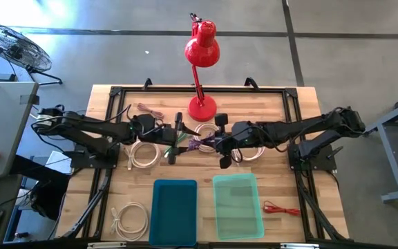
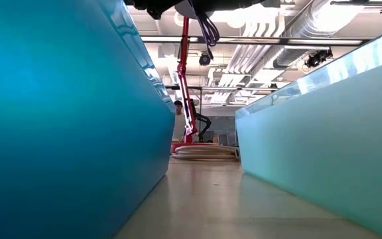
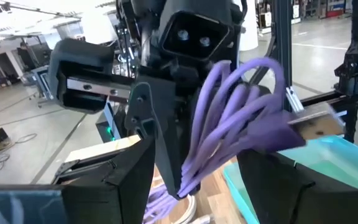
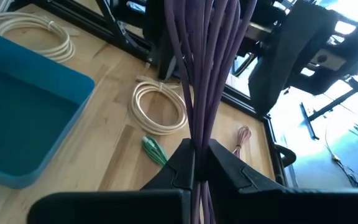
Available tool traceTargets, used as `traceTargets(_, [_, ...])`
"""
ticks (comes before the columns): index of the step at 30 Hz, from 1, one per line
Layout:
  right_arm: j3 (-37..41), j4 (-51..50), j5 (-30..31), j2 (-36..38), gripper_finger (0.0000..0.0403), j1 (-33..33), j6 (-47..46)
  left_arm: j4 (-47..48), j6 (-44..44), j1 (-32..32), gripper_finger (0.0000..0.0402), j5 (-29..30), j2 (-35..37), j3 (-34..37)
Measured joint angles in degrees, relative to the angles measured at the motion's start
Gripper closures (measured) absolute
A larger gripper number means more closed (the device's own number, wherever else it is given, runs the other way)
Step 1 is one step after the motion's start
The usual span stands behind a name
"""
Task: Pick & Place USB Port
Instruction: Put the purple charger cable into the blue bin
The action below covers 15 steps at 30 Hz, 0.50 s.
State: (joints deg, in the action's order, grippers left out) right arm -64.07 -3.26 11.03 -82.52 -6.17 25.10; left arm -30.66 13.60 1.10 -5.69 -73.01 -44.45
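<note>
A purple USB cable (image 1: 199, 145), wound into a bundle with a silver plug (image 3: 316, 127), hangs above the table's middle between my two grippers. My right gripper (image 1: 218, 144) (image 4: 199, 163) is shut on it. My left gripper (image 1: 177, 138) (image 3: 201, 165) faces it from the table's left, level and open, with one finger (image 3: 114, 180) on each side of the bundle. In the low view a purple loop (image 2: 208, 30) hangs high above the tabletop. My right gripper pinches several strands of the bundle (image 4: 197, 140) together between its two fingers, partway along the coil. The fingers come from the table's right, slanting a little downward. The bundle is lifted clear of the table, its loops and plug reaching toward my left gripper. My left gripper: whether its fingers touch the bundle I cannot tell.
A blue bin (image 1: 175, 207) and a clear green bin (image 1: 238, 204) stand side by side at the near edge. A red lamp (image 1: 202, 107) stands at the far middle. White cable coils (image 1: 144, 153) (image 1: 130, 220) (image 1: 252, 153), a green cable (image 4: 155, 150) and a red cable (image 1: 282, 207) lie about.
</note>
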Motion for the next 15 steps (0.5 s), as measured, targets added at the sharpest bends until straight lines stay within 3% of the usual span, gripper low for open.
traceTargets(15, [0.0, -0.6, 0.0, 0.0, 0.0390, 0.0, -0.8, 0.6, 1.1, 0.0, 0.0181, 0.0, 0.0, 0.0])
